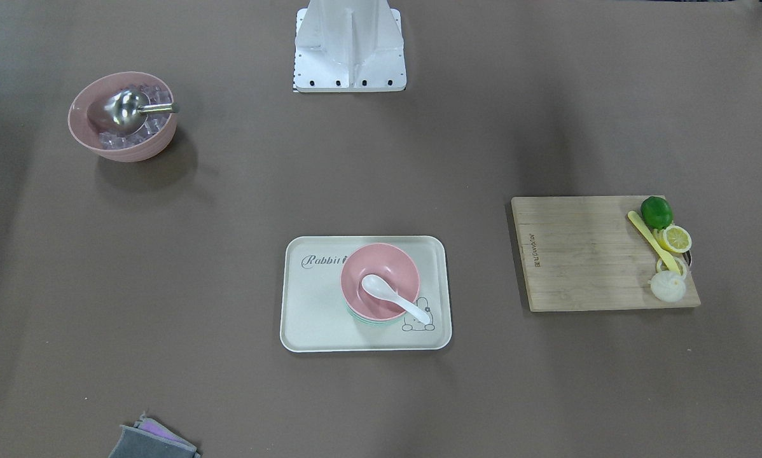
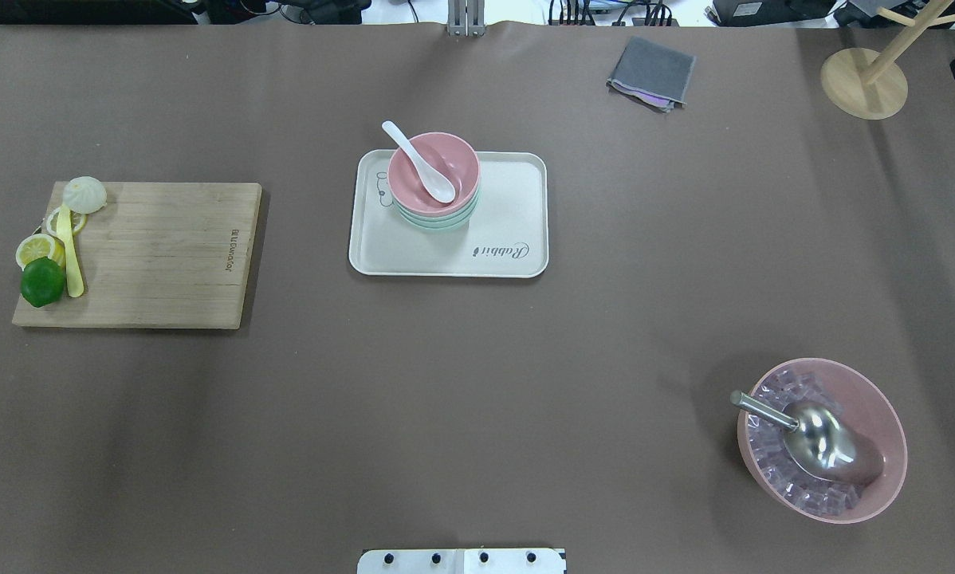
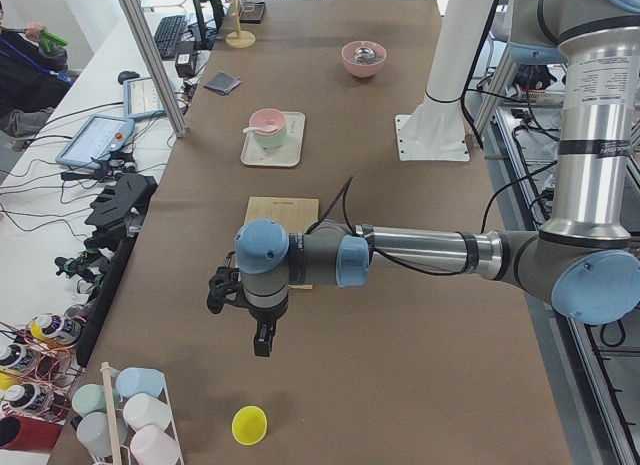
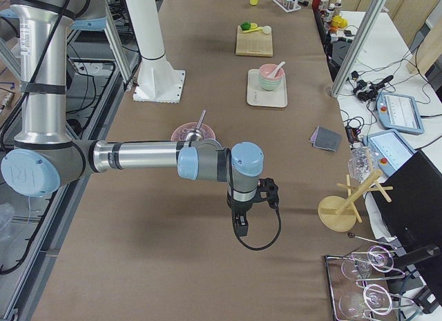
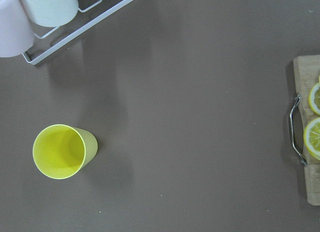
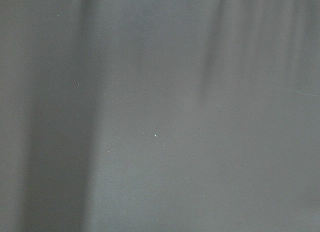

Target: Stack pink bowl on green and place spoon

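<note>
Near tray (image 2: 509,199) middle, pink bowl (image 2: 455,156), green bowl (image 2: 438,224) beneath, spoon (image 2: 418,161) overhanging

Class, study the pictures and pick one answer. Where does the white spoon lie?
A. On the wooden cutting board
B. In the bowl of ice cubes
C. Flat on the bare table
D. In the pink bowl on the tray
D: the white spoon has its scoop inside the pink bowl, which is stacked on the green bowl on the tray.

Pink bowl (image 1: 387,270), green bowl (image 2: 436,223), white spoon (image 1: 397,300), cream tray (image 1: 311,305).
</note>
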